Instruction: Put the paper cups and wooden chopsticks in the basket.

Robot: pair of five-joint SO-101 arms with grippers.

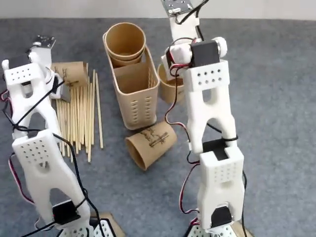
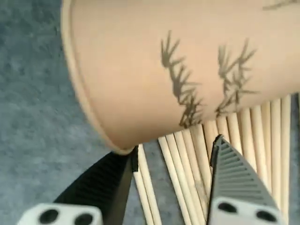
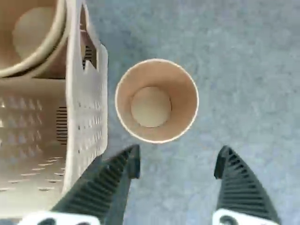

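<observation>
a paper cup (image 3: 157, 101) stands upright on the grey surface (image 3: 243, 56), its open mouth towards the camera so that its round bottom shows inside. it is just beside the pale perforated wall of the basket (image 3: 86, 122), with a narrow gap between rim and wall. in one compartment of the basket sit nested cups (image 3: 28, 33), one rim within another; the compartment next to it shows slotted walls. the right arm's two dark ribbed fingers (image 3: 236, 185) are spread wide apart, the upright cup beyond their tips and not between them, one finger close to the basket's wall
</observation>
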